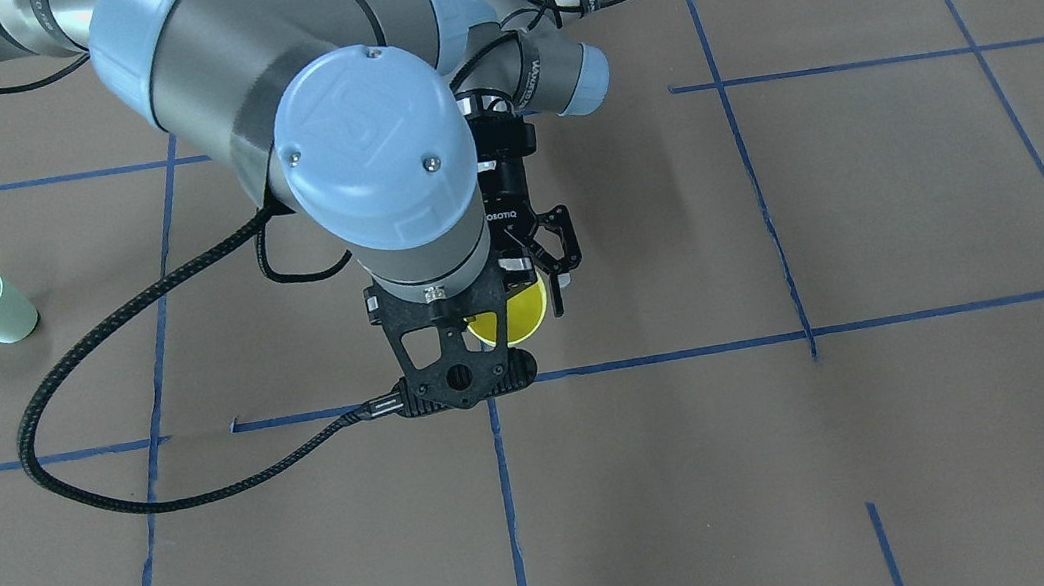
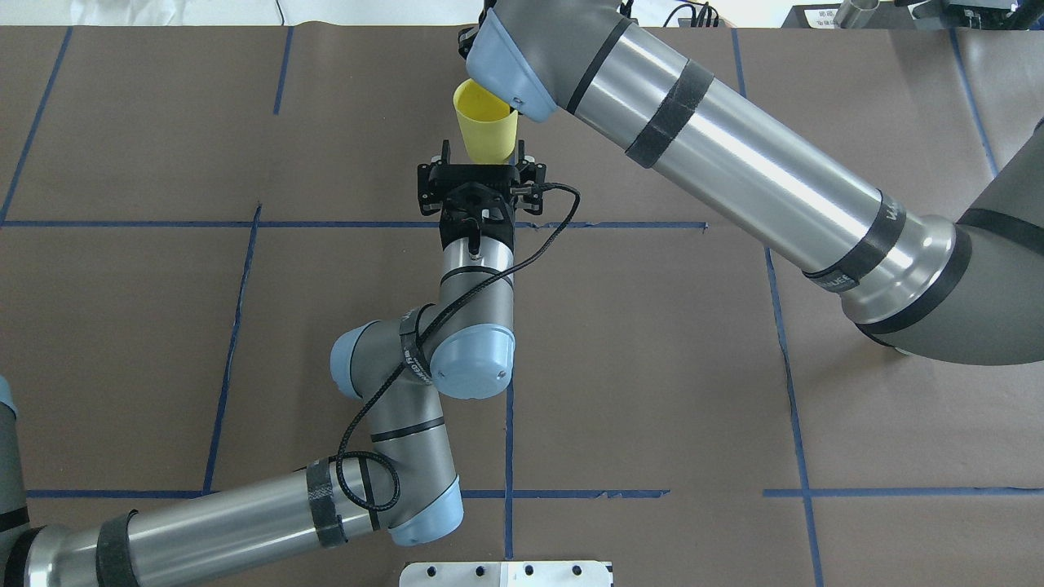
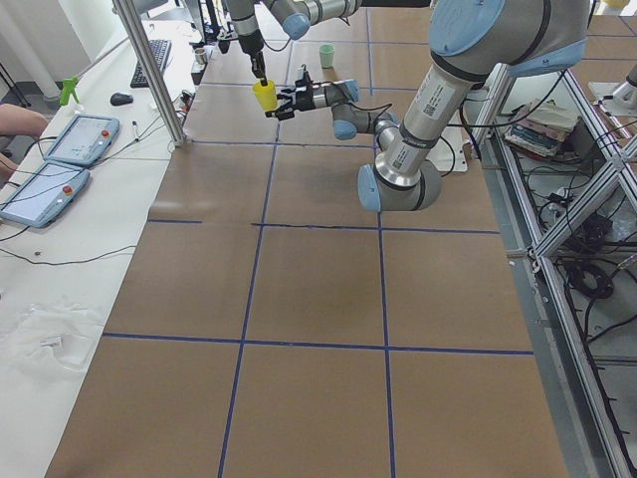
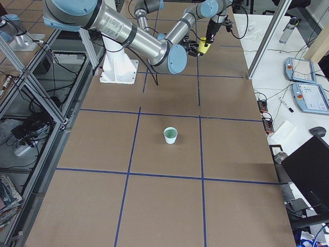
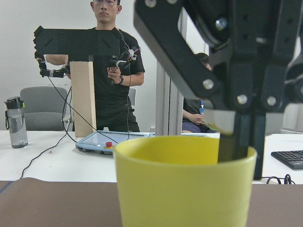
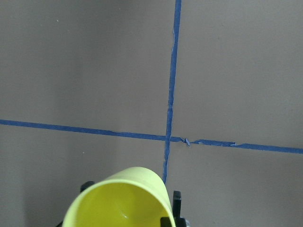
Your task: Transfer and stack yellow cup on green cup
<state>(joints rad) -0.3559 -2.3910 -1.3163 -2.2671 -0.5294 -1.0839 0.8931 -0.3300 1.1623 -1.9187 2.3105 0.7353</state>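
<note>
Holding the yellow cup (image 2: 487, 124) aloft, only the right hand clasps it.

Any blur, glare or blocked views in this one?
Left wrist: yellow cup fills the foreground, soft; room behind sharp. Front-facing: the near arm's joint hides most of the cup. Overhead: bright highlights on the right arm's tube. Right wrist: sharp on the tape, cup cropped.

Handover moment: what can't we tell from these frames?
- Right gripper: how firmly it is pinching the yellow cup. Its own wrist covers it in the overhead and front views.
- Left gripper: whether its fingers touch the cup. They show open on either side of it overhead.
- Cup base: cut off by the lower edge in both wrist views.
- Green cup: hidden under the right arm in the overhead frame.
</note>
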